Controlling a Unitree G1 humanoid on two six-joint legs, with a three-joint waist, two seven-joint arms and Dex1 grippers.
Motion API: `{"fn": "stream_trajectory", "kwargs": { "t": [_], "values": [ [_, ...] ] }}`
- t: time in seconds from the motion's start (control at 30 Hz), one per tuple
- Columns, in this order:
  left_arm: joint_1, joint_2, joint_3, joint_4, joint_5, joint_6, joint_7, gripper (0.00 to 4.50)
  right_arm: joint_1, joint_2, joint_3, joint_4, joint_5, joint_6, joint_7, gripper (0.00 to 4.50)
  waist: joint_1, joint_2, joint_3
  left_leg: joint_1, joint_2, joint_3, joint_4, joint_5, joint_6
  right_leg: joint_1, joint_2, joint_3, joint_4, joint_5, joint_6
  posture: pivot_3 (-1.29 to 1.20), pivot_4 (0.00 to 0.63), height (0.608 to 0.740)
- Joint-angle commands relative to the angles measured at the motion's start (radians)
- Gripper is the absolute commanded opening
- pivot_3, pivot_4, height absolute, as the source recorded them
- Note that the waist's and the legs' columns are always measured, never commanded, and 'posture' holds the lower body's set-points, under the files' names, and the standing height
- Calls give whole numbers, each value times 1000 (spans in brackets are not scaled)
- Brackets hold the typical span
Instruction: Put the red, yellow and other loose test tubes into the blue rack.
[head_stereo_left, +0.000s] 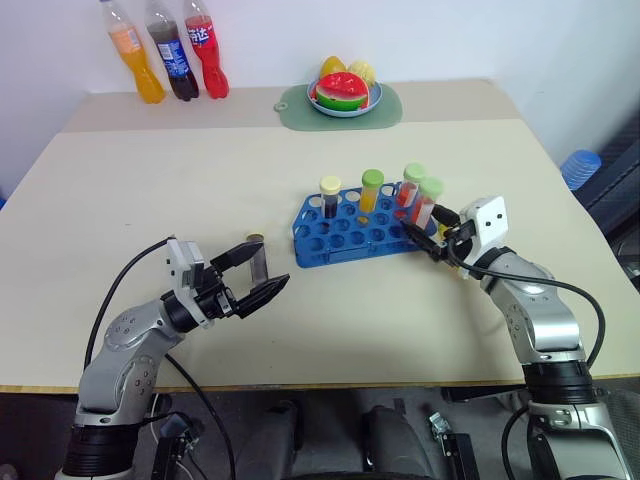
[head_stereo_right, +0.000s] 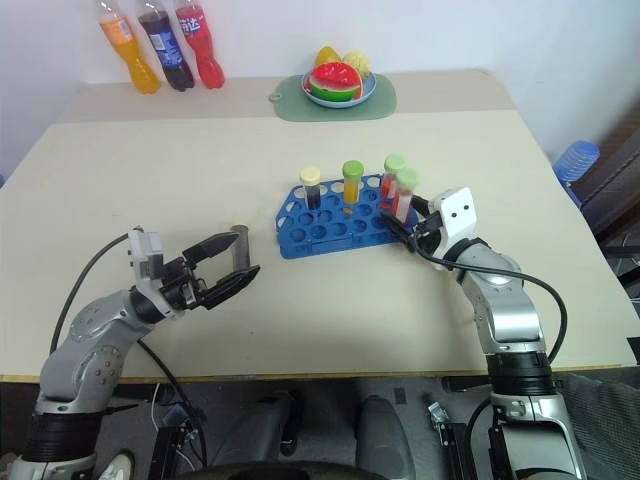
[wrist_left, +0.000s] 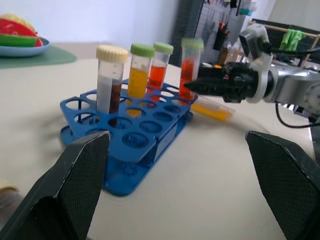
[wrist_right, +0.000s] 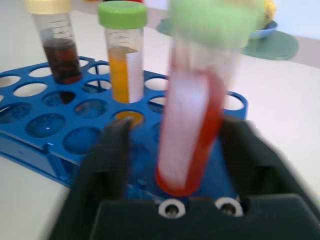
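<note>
Head camera: my left claw hangs spread wide over the table short of the blue rack, which holds four capped tubes, while my right claw sits at the rack's right end by the red tube. Left wrist: a yellow tube lies loose on the table just beyond the rack. Right wrist: right claw's fingers stand apart either side of the red tube, which leans in the rack's end hole, not clamped.
</note>
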Motion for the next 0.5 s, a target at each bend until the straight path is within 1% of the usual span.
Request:
{"fn": "stream_trajectory", "kwargs": {
  "t": [0.03,0.17,0.3,0.4,0.5],
  "values": [
    [-3,10,5,-4,-7,-2,-10,4500,-35,-11,-18,-6,-38,-32,-40,4412,1,0,0,0,0,0,0,0,0,0,0,0,0,0,0,0,150,740],
    [4,9,5,-9,-6,-5,-8,4500,-9,-74,-74,-59,11,71,-9,4412,6,0,0,0,0,0,0,0,0,0,0,0,0,0,0,0,150,740],
    [8,7,6,-8,-4,-10,-6,4500,58,-182,-142,-176,112,252,69,4412,9,0,0,-1,-1,0,0,0,0,0,-1,0,-1,0,0,0,150,740],
    [10,3,1,-7,0,-16,-6,4500,88,-241,-206,-248,191,396,78,4412,4,0,0,-1,0,0,1,0,1,0,-1,0,0,0,0,0,150,740],
    [8,0,-6,-4,4,-18,-7,4500,81,-288,-247,-281,252,547,67,4412,2,0,0,-1,1,0,1,0,1,0,-1,0,0,0,0,0,150,740]
  ]
}}
